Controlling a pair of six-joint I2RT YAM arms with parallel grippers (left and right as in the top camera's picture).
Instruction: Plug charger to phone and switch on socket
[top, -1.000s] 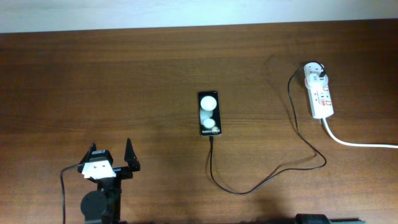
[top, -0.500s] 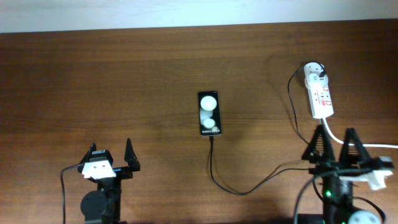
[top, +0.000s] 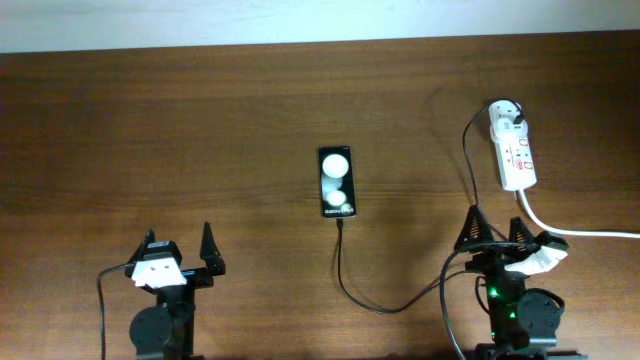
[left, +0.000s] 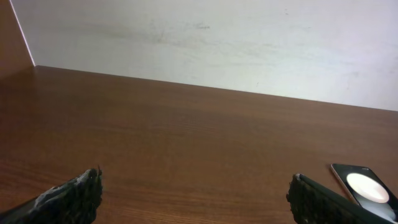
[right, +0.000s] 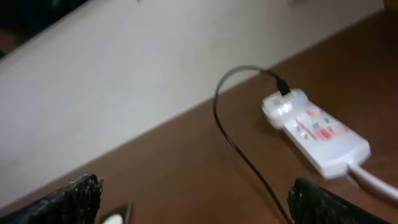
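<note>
The phone (top: 337, 182) lies flat at the table's middle, its glossy face showing two white spots. The charger cable (top: 400, 300) runs from the phone's near end in a curve up to its black plug (top: 521, 118) in the white socket strip (top: 514, 147) at the far right. My left gripper (top: 181, 245) is open and empty at the near left; the phone's corner (left: 367, 185) shows at its right. My right gripper (top: 495, 228) is open and empty, just in front of the socket (right: 314, 129), with the cable (right: 239, 149) between its fingers' view.
The socket's thick white cord (top: 580, 232) runs off to the right edge, close to my right gripper. A pale wall (left: 205, 43) borders the far edge of the brown table (top: 200, 120).
My right arm has come into the overhead view from the bottom and shifted left and forward toward the socket. The left arm, phone and cable have not moved.
</note>
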